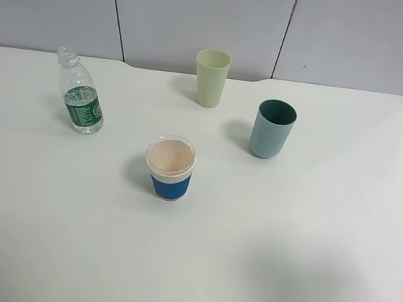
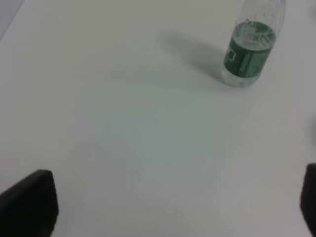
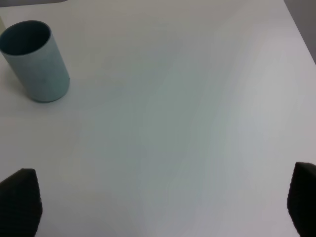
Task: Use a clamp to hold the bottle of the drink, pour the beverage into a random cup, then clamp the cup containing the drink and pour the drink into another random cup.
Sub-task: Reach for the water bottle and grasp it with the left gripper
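On the smooth white table [image 1: 307, 241] a clear ribbed-neck plastic bottle [image 1: 80, 95], green-labelled, stood left of the blue-sleeved ribbed cup [image 1: 170, 168]; left gripper [image 2: 170, 202] and right gripper [image 3: 162, 200] gaped wide, holding nothing.

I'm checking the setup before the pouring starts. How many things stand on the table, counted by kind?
Bottles: 1 (green-labelled bottle)
Cups: 3 (pale green cup, teal cup, blue-sleeved cup)
Total: 4
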`<state>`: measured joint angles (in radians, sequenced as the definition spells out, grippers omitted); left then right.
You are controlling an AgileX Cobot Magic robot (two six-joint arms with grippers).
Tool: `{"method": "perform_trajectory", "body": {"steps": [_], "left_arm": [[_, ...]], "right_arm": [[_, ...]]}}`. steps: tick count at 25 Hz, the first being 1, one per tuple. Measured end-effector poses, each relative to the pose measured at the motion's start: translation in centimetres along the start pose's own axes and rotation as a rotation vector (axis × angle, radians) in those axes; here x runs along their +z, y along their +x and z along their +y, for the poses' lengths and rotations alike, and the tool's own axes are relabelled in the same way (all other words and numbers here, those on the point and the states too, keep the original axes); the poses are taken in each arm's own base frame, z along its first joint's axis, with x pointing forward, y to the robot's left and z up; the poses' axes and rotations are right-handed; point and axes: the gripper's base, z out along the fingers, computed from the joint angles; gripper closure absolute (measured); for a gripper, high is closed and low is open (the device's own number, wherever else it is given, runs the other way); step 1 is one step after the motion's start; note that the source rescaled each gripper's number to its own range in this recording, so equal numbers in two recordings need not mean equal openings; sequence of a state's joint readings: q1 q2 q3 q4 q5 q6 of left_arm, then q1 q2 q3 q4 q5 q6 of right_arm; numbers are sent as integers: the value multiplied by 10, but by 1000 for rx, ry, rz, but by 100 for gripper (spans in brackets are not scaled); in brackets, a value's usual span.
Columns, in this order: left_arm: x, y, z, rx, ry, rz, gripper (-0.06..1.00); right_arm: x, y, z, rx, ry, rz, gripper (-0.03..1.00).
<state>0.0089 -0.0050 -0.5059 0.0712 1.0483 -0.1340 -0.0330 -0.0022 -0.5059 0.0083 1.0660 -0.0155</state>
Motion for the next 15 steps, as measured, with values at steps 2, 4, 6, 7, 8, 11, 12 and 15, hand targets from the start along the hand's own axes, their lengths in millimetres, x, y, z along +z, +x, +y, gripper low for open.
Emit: {"method": "perform_trajectory", "body": {"steps": [2,4,6,7,8,11,12,15], "left_arm": [[0,0,0,0,0,0,-6],[0,0,0,0,0,0,-6],[0,0,0,0,0,0,-6],[0,0,0,0,0,0,-6],[0,0,0,0,0,0,-6],[0,0,0,0,0,0,-6],[0,0,0,0,0,0,-6],[0,0,0,0,0,0,-6]], "right_arm": [[0,0,0,0,0,0,-3],[0,0,0,0,0,0,-3],[0,0,0,0,0,0,-3],[0,0,0,0,0,0,-3],[0,0,0,0,0,0,-3],[0,0,0,0,0,0,-3],[0,0,0,0,0,0,-3],[0,0,0,0,0,0,-3]]}}
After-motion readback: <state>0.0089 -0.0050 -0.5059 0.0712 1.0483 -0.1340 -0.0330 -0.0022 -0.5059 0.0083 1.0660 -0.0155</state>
